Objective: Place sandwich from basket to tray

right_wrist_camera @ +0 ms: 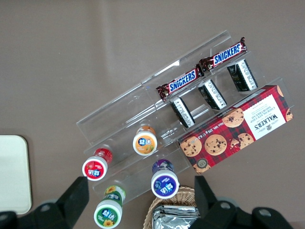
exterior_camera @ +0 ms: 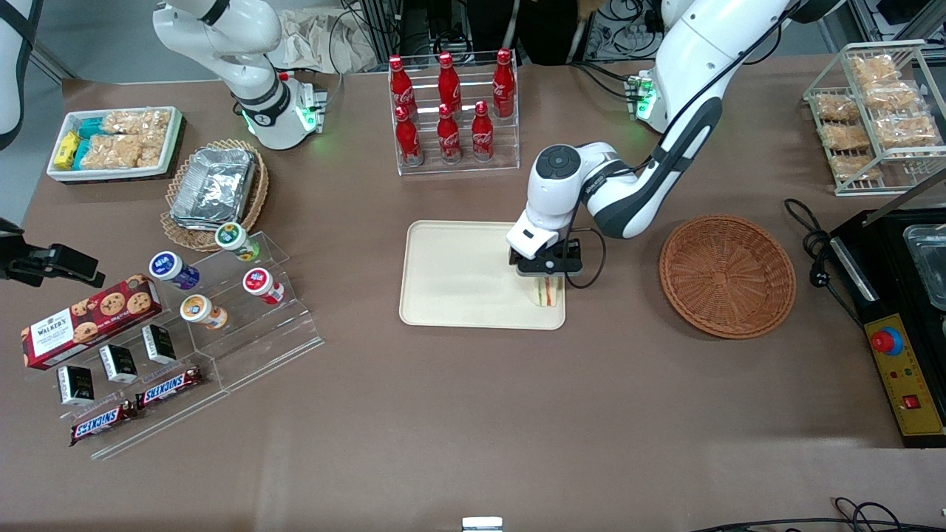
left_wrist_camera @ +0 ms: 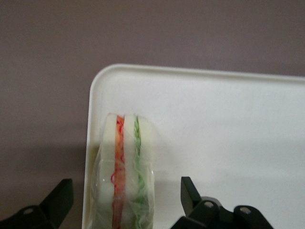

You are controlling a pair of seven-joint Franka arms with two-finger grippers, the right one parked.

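The sandwich [exterior_camera: 547, 294] is stood on edge on the tray [exterior_camera: 458, 281], at the corner nearest the basket [exterior_camera: 727, 275]. The claw [exterior_camera: 548, 278] is positioned just above it, its 2 fingers [left_wrist_camera: 190, 194] spread apart on either side without touching. The basket is seen holding nothing.
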